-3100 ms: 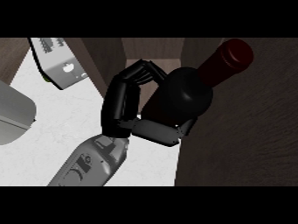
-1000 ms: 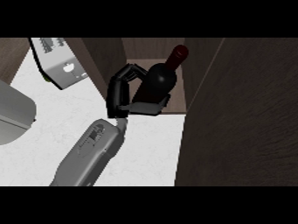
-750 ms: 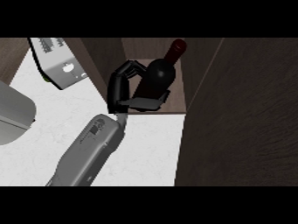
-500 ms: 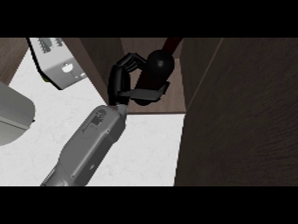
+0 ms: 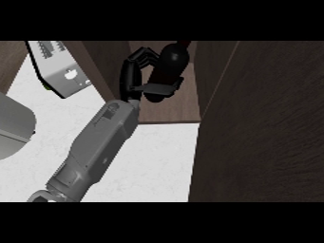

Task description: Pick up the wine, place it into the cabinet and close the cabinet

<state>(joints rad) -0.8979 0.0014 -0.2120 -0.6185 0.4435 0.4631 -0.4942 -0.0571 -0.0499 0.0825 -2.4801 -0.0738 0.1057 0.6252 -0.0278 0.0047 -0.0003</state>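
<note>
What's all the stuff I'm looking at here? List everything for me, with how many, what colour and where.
wine bottle: one, dark with a dark red neck, inside the cabinet opening at top centre, held by the hand.
cabinet: one, dark brown wood, top centre, its shelf under the bottle.
cabinet door: one, dark brown, standing open along the right side.
counter: one, white speckled, lower centre and left.
grey appliance: one, grey, rounded, at the left edge.
white device: one, white and grey, upper left beside the cabinet; what it is I cannot tell.
forearm: one, grey, rising from the lower left towards the cabinet.
hand: one, black, curled round the bottle; which hand it is I cannot tell.
</note>
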